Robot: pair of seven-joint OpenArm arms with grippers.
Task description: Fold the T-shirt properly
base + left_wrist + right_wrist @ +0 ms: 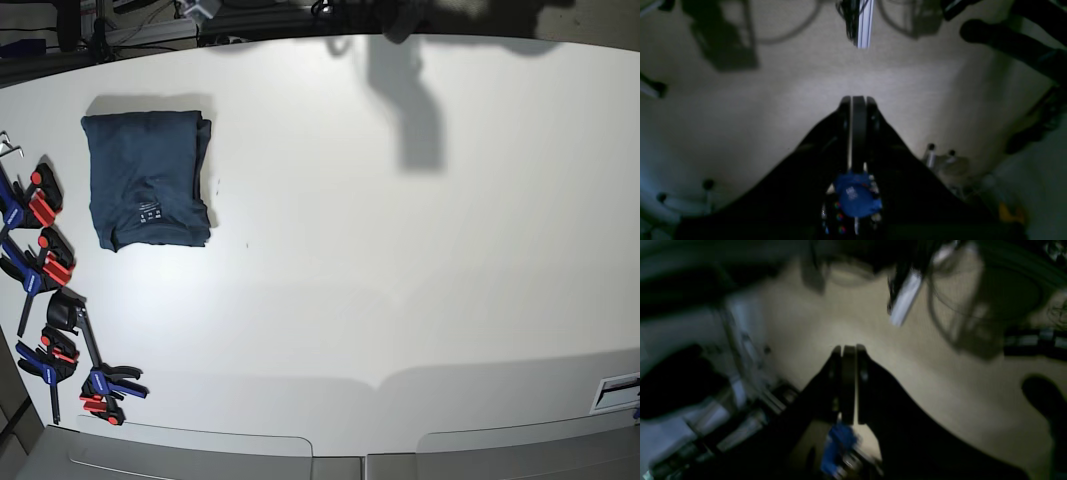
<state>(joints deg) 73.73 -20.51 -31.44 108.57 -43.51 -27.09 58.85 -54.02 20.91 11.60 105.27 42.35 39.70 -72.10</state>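
The T-shirt lies folded into a compact dark navy rectangle at the far left of the white table, its small pale label facing up. No gripper touches it, and neither gripper shows in the base view. In the left wrist view my left gripper is shut with nothing between its fingers, above a pale surface. In the blurred right wrist view my right gripper is also shut and empty. The T-shirt is out of view in both wrist views.
Several blue and red clamps lie along the table's left edge. An arm's shadow falls on the table's far middle. An aluminium rail with cables hangs at the top of the left wrist view.
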